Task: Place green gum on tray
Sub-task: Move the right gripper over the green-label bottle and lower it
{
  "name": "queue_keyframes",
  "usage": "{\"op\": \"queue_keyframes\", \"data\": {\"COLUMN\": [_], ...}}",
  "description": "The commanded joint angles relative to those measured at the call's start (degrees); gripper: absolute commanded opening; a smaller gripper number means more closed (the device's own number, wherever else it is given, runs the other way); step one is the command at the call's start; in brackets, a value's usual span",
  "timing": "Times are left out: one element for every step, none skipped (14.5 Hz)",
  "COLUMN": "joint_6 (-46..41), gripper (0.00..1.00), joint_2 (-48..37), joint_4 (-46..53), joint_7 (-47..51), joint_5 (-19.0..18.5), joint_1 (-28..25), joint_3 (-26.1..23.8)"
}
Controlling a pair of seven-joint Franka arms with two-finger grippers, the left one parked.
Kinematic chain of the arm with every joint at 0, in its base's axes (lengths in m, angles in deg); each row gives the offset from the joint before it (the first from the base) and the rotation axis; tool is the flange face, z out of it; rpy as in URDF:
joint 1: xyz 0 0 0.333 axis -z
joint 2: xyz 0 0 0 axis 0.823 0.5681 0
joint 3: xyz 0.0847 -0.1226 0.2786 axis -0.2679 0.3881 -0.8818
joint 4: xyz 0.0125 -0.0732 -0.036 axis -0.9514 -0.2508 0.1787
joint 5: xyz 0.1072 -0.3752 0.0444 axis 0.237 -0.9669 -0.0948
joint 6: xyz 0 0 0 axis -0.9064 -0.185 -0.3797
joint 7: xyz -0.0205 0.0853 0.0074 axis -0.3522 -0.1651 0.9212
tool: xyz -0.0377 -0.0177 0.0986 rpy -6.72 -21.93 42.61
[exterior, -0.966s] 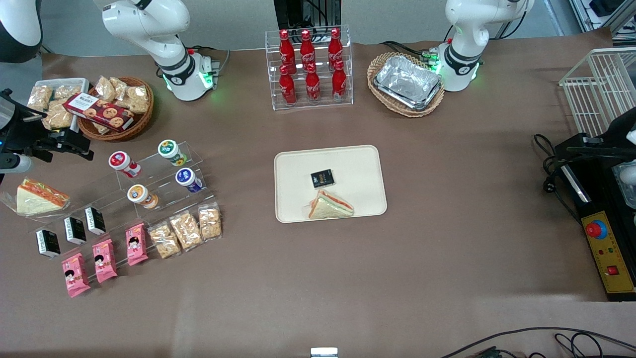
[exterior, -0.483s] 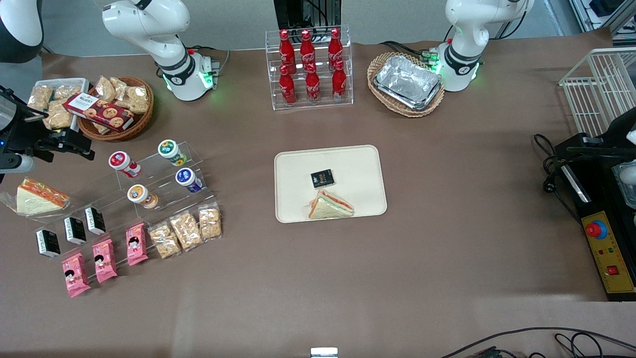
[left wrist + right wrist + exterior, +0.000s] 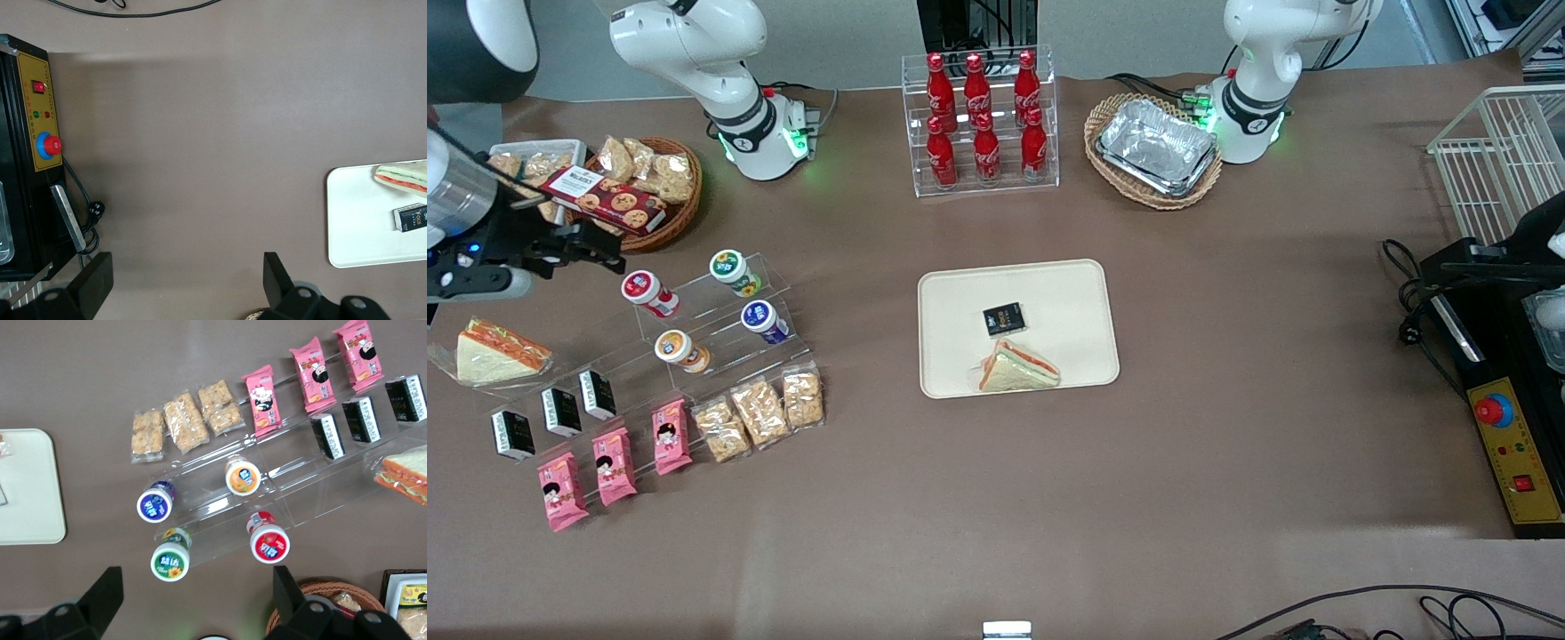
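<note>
Our tool (image 3: 600,258) hung spread and empty above the table's working-arm end. The green gum (image 3: 729,267) stood on the acrylic riser (image 3: 694,311) at three o'clock from it, well apart from the tray (image 3: 960,302).

- The tray (image 3: 960,307) lies mid-worktop (image 3: 1227,444), with a small packet (image 3: 1003,319) and a sandwich (image 3: 1017,367) on it, the sandwich nearer the front camera.
- The stepped stand (image 3: 694,338) sits toward the working arm's end, well apart from the tray.
- The green gum (image 3: 733,270) rests on the stand's upper step beside the red-lidded canister (image 3: 647,292).
- The blue-lidded canister (image 3: 763,320) and orange-lidded canister (image 3: 679,348) sit one step nearer the camera.
- Snack packs (image 3: 760,409) lie on the step nearest the camera.
- The claw (image 3: 596,249) hangs above the worktop between the wicker basket (image 3: 636,191) and the stand, open, apart from the canisters.
- The bottle rack (image 3: 980,120) stands farther from the camera than the tray.
</note>
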Motion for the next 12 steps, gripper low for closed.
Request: {"op": "queue_keyframes", "data": {"joint_6": [0.2, 0.5, 0.8, 1.5, 3.0, 5.0, 7.0, 8.7, 10.0, 10.5, 10.7, 10.8], "gripper": [1.00, 1.00, 1.00, 1.00, 1.00, 1.00, 1.00, 1.00, 1.00, 1.00, 1.00, 1.00], "joint_2": [-5.1, -6.2, -7.4, -9.0, -11.3, -14.1, -17.2, -19.8, -21.5, -22.0, -21.8, -21.6], "joint_4": [-4.6, -5.7, -6.9, -8.9, -11.8, -15.5, -19.4, -22.9, -25.4, -26.7, -27.2, -27.3], "joint_7": [1.2, 1.8, 2.8, 3.0, 3.0, 3.2, 5.1, 7.4, 8.0, 8.1, 8.1, 8.1], "joint_5": [0.1, 0.1, 0.2, 0.4, 0.4, 0.5, 0.5, 0.4, 0.5, 0.5, 0.5, 0.5], "joint_1": [-1.4, -1.5, -1.6, -1.6, -1.7, -2.1, -2.3, -2.6, -2.6, -2.6, -2.5, -2.5], "joint_3": [-0.2, -0.3, -0.4, -0.4, -0.5, -0.9, -1.6, -2.3, -2.9, -3.1, -3.1, -3.1]}}
